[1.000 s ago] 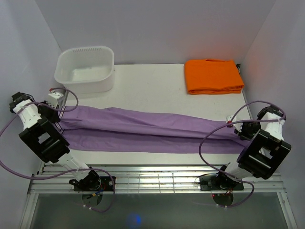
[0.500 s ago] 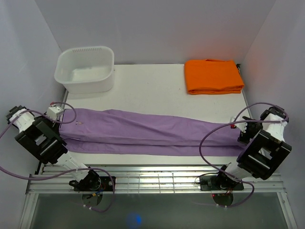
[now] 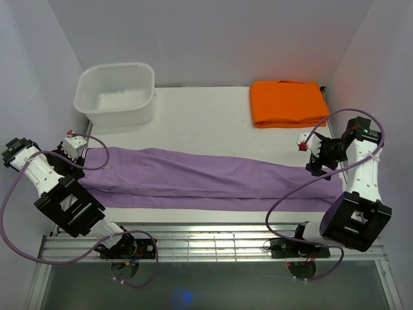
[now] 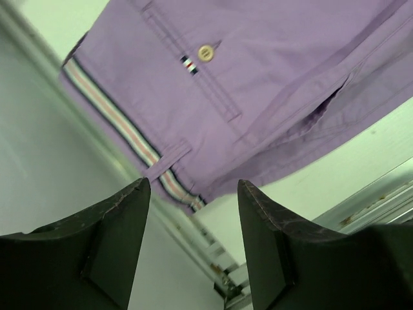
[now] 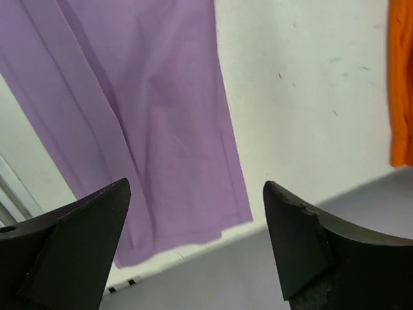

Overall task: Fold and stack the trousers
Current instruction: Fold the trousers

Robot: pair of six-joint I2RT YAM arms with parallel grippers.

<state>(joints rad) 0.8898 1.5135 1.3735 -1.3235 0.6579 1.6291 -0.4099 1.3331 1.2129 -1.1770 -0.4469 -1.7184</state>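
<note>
The trousers (image 3: pixel 206 177) lie leg over leg at full length; left gripper (image 4: pixel 193 187) and right gripper (image 5: pixel 195 186) gape empty; crosswise folds and stacking are left.

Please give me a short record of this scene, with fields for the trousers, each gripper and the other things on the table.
trousers: lilac, lying flat and full length along the near side of the table; waist at left, hems at right
left gripper: open, over the waistband, holds nothing
right gripper: open, over the hem end, holds nothing
orange cloth: folded, far right corner
white tub: far left corner, nothing visible inside
</note>
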